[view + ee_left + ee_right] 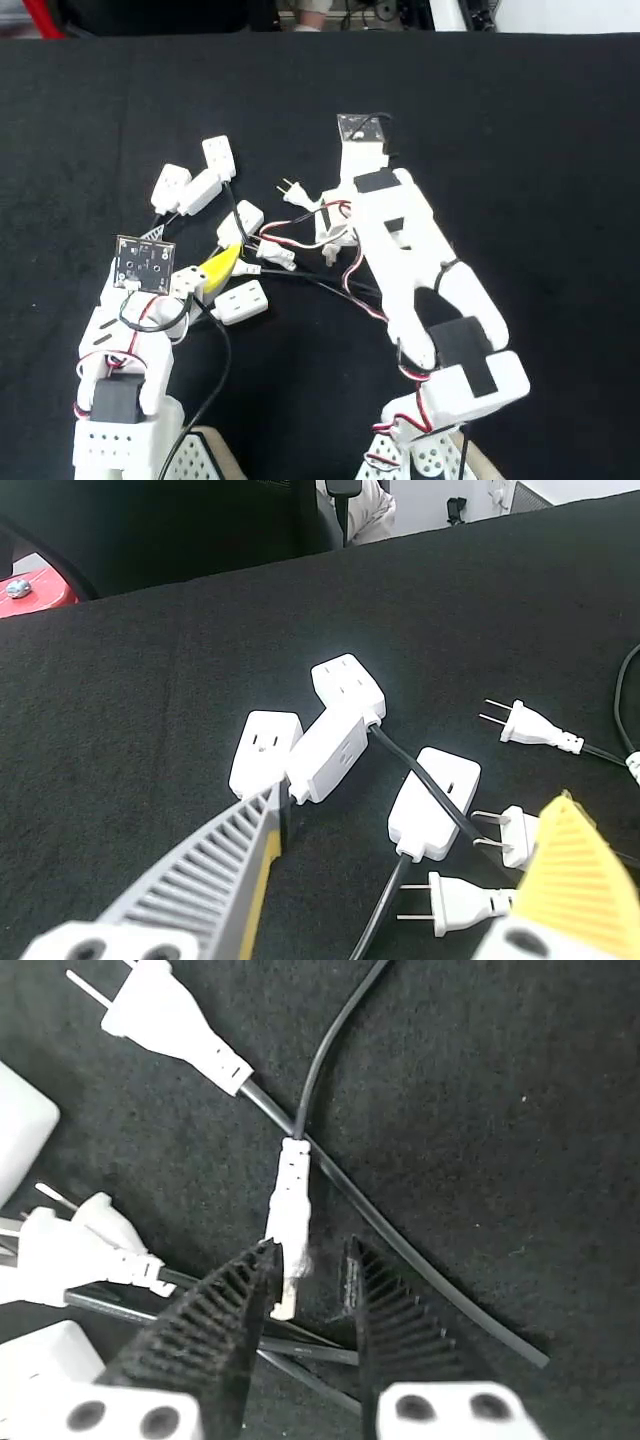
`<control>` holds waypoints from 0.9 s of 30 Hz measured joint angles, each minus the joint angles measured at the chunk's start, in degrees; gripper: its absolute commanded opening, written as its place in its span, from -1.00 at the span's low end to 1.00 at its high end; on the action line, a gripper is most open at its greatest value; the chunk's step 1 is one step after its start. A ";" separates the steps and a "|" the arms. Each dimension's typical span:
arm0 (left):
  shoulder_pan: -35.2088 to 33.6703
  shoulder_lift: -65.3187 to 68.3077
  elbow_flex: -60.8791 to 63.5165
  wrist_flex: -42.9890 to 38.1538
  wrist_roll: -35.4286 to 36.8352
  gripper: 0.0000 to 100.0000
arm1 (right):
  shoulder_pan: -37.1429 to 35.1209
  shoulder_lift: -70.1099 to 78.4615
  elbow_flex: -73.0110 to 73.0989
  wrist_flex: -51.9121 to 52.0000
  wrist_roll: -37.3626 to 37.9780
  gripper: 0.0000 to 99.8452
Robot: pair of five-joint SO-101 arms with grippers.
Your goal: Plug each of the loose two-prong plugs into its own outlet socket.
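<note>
Several white outlet sockets lie in a cluster, three close together (328, 755) and one (435, 800) on a black cord nearer my left gripper (400, 880). That gripper is open, its grey and yellow fingers (575, 870) wide apart above two loose plugs (460, 902). Another plug (530, 725) lies farther off. My right gripper (308, 1260) is open just over a narrow white plug (290, 1220), one black finger on each side of its end. In the high view the right gripper (330, 235) sits beside the plug (298, 193).
Black cords (400, 1250) cross under the right gripper. Two more plugs (80, 1245) and a socket corner (20, 1130) lie beside it. Another socket (241, 301) rests by the left arm. The black cloth (520, 150) spreads bare at the far right.
</note>
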 measured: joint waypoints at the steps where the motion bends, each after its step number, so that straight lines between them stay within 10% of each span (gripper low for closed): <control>1: 0.00 0.00 0.00 0.00 0.00 -0.24 | -0.26 0.00 0.00 0.00 0.00 -0.80; 12: -0.18 0.00 0.00 1.49 0.00 -0.24 | -1.14 1.41 0.00 0.00 0.00 -0.80; 27: -19.16 0.00 3.25 16.97 0.00 -0.23 | -4.13 2.90 -0.09 -0.35 0.00 -0.81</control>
